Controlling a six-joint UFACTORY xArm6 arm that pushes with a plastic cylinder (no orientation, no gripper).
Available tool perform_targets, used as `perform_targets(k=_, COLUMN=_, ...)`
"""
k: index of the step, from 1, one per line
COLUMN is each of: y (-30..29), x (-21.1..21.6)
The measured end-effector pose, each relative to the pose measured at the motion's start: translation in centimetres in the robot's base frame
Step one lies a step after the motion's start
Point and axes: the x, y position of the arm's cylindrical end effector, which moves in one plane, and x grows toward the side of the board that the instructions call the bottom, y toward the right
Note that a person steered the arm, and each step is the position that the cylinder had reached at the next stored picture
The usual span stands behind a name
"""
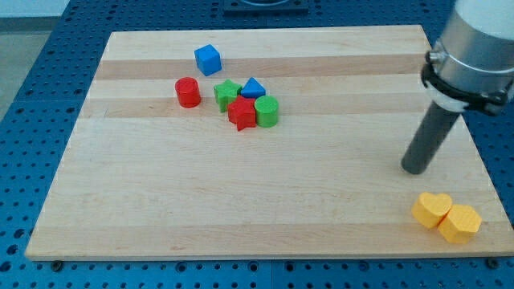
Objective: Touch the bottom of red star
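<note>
Far to the view's left of my tip, toward the view's top, a red cylinder stands alone on the wooden tabletop. Up and a little right of it is a blue cube, the block farthest from my tip. Next comes a tight cluster. A green star is on its left. The red star lies just below and right of that, touching it. A blue triangle sits at the cluster's top, and a green cylinder presses against the red star's right side. The red star's bottom edge faces bare wood. It is well apart from my tip, which rests on the tabletop near the view's right edge and lower than the cluster.

The arm ends in a plain dark rod rather than a claw, so it holds nothing. Just below and right of my tip, a yellow heart touches a second yellow block, possibly a hexagon.
</note>
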Motion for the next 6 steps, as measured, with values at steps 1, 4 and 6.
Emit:
perform_targets(k=1, y=-2.5, x=-0.4)
perform_targets(k=4, y=-8.0, x=-0.9)
perform_targets(k=6, y=-9.8, x=-4.9)
